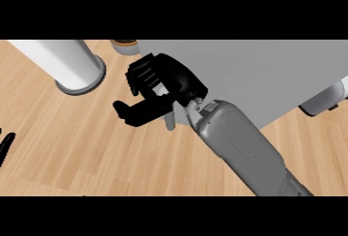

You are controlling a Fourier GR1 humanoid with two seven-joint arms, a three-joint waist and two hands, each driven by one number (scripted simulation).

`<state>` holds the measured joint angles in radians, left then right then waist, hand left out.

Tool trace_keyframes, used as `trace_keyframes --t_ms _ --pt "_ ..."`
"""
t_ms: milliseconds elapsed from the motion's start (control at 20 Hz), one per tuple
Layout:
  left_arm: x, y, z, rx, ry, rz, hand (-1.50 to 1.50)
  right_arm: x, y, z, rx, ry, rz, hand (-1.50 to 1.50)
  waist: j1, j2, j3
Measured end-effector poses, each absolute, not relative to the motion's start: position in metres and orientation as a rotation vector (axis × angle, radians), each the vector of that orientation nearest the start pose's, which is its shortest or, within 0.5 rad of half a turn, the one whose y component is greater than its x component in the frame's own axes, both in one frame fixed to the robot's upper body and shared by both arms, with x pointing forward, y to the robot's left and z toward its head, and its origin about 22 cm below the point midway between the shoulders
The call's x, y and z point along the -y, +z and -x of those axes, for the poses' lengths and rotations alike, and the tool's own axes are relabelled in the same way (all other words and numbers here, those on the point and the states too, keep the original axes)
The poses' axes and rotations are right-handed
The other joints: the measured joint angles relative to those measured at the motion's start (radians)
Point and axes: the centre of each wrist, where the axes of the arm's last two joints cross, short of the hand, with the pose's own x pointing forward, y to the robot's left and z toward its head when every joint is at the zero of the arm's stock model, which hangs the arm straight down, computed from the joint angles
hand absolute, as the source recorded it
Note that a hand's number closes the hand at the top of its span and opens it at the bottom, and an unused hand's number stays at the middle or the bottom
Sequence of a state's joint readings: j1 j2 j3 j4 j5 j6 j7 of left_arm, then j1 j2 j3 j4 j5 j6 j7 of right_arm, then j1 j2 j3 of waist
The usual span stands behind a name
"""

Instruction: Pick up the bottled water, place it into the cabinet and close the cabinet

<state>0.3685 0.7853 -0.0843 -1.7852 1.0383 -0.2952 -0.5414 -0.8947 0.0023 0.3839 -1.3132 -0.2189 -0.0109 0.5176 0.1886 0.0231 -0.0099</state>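
Seemingly late on: my right hand [163,87], fingers curled on nothing I can see, sits at the grey cabinet [272,73] front. No bottled water shows (perhaps inside); whether it's closed, I can't tell.

The floor [81,147] is pale wood with fine grain lines, matt. The cabinet [272,69] looks smooth, flat grey. The right hand [166,85] is black, plastic-looking, on a smooth grey forearm [238,143] with a slight sheen.
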Motion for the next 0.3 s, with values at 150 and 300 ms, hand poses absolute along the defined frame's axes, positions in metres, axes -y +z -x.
trace_keyframes --t_ms 150,300 --pt "-0.371 0.056 -0.155 1.876 0.154 0.503 -1.50 0.015 0.181 -0.340 1.485 0.706 -0.401 -1.50 0.007 0.002 -0.009" --pt "-0.374 0.055 -0.153 1.878 0.166 0.494 -1.50 0.004 0.184 -0.344 1.490 0.689 -0.411 -1.50 0.008 0.008 -0.018"
